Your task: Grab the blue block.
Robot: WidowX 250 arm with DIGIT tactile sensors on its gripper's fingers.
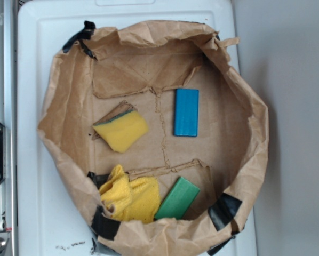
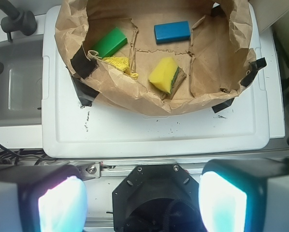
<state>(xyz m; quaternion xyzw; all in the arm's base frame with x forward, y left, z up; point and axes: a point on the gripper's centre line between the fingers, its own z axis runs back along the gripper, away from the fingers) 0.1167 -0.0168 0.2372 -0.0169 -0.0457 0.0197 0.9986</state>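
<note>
The end effector (image 2: 142, 198) is held open, well apart from the blue block (image 2: 172, 32) lying flat in the paper bag (image 2: 110, 92).

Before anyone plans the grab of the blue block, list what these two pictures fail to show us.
- Gripper: absent from the exterior view; in the wrist view only two blurred, glowing fingers at the bottom edge.
- Yellow cloth: mostly hidden by the paper bag wall in the wrist view.
- Green block: its lower end tucks behind the bag's folded rim in the exterior view.
- Blue block: underside unseen.
</note>
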